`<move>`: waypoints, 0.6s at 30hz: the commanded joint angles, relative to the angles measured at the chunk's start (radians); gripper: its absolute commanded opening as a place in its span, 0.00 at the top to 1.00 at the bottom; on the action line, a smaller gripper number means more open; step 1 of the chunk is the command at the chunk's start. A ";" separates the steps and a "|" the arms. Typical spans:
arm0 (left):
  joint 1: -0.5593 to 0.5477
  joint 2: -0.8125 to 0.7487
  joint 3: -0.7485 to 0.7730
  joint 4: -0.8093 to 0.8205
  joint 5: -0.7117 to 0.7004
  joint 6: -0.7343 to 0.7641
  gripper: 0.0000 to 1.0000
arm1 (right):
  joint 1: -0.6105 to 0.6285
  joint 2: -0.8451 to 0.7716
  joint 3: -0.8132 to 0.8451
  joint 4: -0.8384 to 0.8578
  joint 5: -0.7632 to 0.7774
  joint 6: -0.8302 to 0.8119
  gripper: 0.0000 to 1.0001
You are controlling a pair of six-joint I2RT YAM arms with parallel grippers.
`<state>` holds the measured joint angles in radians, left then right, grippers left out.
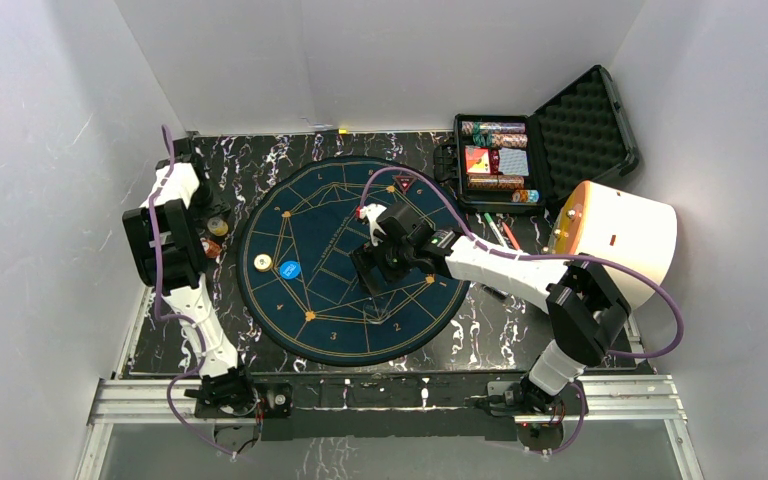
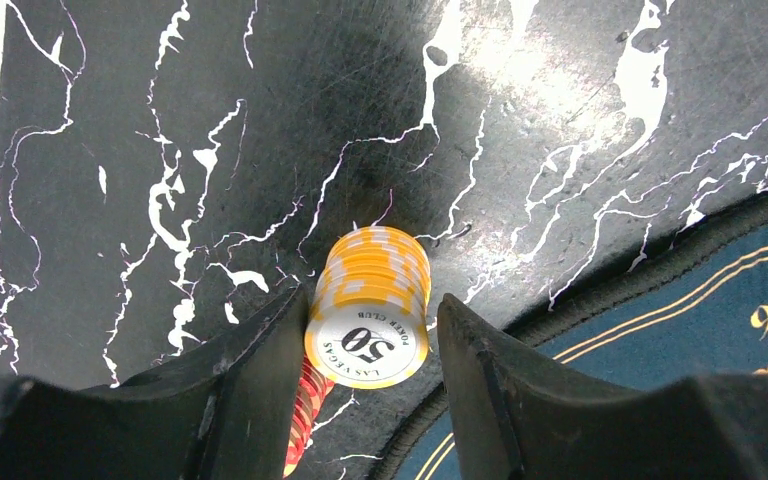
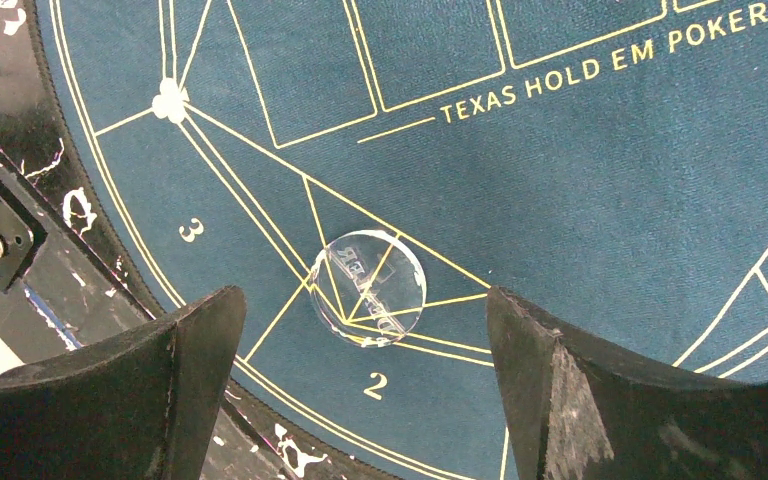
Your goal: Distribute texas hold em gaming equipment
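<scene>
At left, on the marble table (image 2: 210,120) just off the felt mat (image 2: 720,330), the left gripper (image 2: 372,303) is straddling a seemingly upright orange chip stack (image 2: 368,345), fingers apart with a sliver showing. The overhead view is hiding this. Rightward, the right gripper (image 3: 362,295) is hovering spread wide over a flat clear disc (image 3: 368,288) by seat 2.

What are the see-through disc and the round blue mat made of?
The see-through disc looks like clear acrylic, possibly glass, with a glossy finish: the mat's gold lines show through it. The round blue mat seems to be felt or cloth, matte: fine grain, printed lines, dark bound edge.
</scene>
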<state>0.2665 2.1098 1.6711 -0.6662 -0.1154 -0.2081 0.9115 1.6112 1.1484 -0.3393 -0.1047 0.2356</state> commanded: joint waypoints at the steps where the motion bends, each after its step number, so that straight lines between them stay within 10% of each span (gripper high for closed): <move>1: 0.002 -0.001 0.033 -0.018 0.009 0.006 0.52 | -0.003 -0.001 0.005 0.033 -0.003 -0.007 0.02; 18: 0.002 -0.013 0.006 -0.022 0.011 0.008 0.62 | -0.003 0.002 0.005 0.034 -0.009 -0.004 0.02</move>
<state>0.2665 2.1178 1.6737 -0.6662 -0.1112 -0.2070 0.9112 1.6119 1.1488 -0.3393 -0.1055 0.2356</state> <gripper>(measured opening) 0.422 0.982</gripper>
